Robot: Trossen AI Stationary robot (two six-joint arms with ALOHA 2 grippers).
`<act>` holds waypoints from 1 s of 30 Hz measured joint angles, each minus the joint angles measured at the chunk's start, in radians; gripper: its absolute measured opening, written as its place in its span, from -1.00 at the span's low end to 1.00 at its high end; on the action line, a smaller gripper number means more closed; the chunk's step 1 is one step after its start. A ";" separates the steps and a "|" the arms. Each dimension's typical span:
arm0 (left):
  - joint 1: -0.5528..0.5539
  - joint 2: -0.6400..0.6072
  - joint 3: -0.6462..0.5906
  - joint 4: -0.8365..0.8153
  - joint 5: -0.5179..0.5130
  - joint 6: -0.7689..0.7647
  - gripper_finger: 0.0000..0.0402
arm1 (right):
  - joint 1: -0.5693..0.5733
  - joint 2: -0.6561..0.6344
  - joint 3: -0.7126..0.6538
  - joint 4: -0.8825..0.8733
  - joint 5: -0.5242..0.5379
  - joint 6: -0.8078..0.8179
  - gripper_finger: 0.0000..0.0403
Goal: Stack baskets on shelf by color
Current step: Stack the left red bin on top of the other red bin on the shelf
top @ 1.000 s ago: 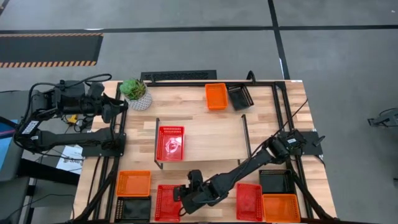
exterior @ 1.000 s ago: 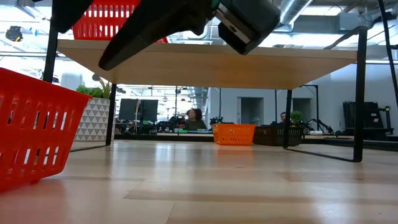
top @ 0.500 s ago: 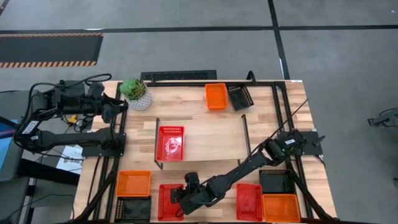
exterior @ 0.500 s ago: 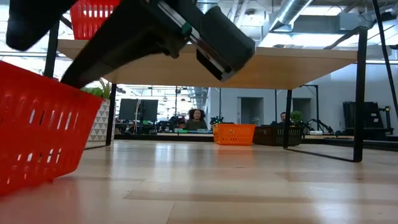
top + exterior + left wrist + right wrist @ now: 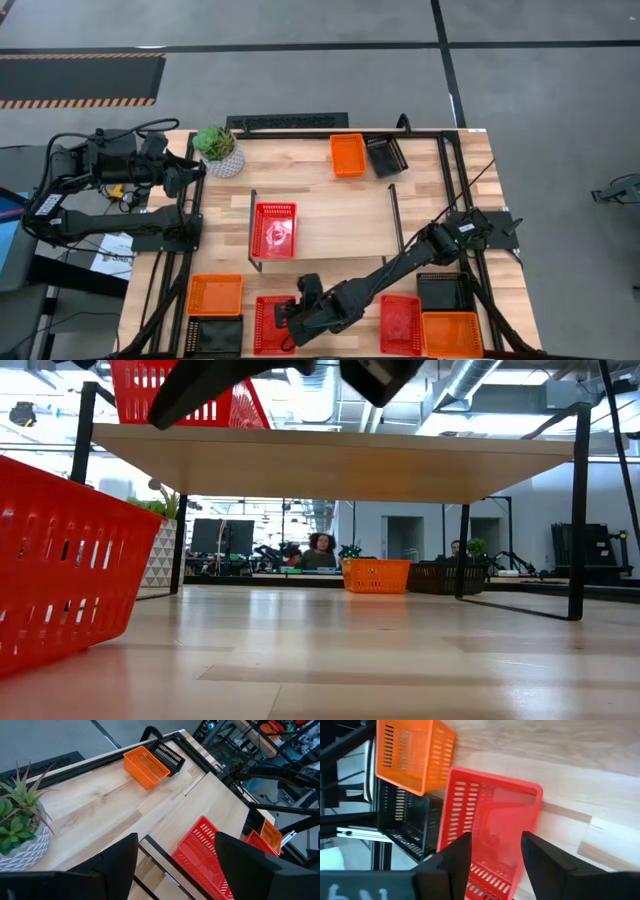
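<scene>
Right gripper (image 5: 290, 322) low over red basket (image 5: 270, 325) at table's front edge, fingers part open, gripping nothing. Second red basket (image 5: 274, 230) sits on shelf (image 5: 340, 225) (left end). Left gripper (image 5: 190, 170) parked beside plant pot (image 5: 220, 152), fingers apart.

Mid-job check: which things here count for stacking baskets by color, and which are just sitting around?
Job:
shelf
red baskets
orange baskets
black baskets
right gripper, over a red basket

Lying about:
plant pot
</scene>
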 joint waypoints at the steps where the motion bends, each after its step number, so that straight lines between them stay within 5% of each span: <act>1: 0.000 0.000 0.000 0.000 0.000 0.000 0.24 | 0.000 0.000 0.000 -0.002 -0.002 0.000 -0.05; 30: 0.000 0.000 0.000 -0.001 -0.018 0.000 0.24 | 0.002 0.006 -0.049 -0.029 -0.019 -0.006 -0.10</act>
